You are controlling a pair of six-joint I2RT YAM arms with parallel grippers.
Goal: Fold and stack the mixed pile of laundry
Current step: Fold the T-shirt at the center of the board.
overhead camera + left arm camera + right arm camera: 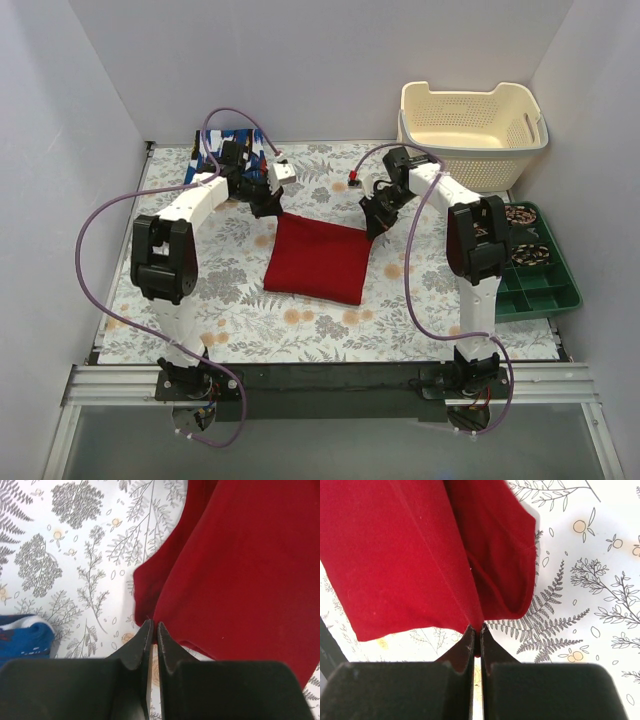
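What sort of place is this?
More likely a lab test booth than a home: plain white panels wall in a floral-covered table, a left arm and right arm are bolted at its near edge, and a red garment and cream basket suggest laundry practice.

The left hand (153, 627) pinches the edge of the red garment (240, 570); the blue garment (22, 640) lies apart on the table (75, 555).

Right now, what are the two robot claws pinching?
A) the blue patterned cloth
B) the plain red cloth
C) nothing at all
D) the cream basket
B: the left gripper and the right gripper are each shut on a far corner of the red cloth.
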